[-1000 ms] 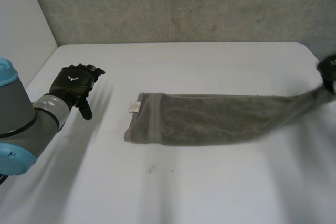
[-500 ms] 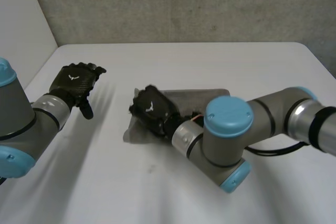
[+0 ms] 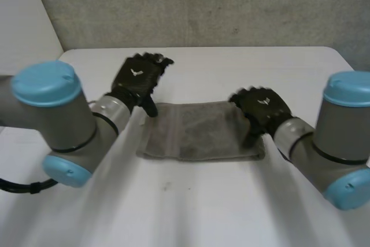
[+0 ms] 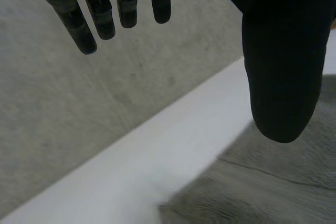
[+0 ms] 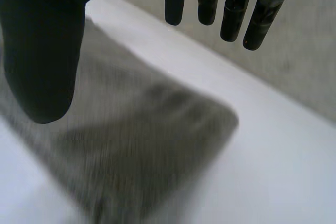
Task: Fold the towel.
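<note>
A grey towel (image 3: 196,132) lies folded into a short rectangle at the middle of the white table (image 3: 202,212). My left hand (image 3: 137,76) hovers at the towel's far left corner, fingers straight and spread, holding nothing. In the left wrist view, the thumb (image 4: 281,51) hangs over the towel (image 4: 273,187) and the fingers (image 4: 105,9) point at the wall. My right hand (image 3: 263,105) is open over the towel's right end. The right wrist view has straight fingers (image 5: 231,9) and the thumb (image 5: 42,40) above the towel (image 5: 142,145), with nothing between them.
A grey concrete wall (image 3: 202,4) runs along the table's far edge, and a white panel (image 3: 23,27) stands at the left. Bare table lies in front of the towel and on both sides. Both arms reach in low from the front corners.
The long towel strip is now folded to about half its length. My right hand carried the right end over to the left, let go and drew back right. My left hand moved to the towel.
</note>
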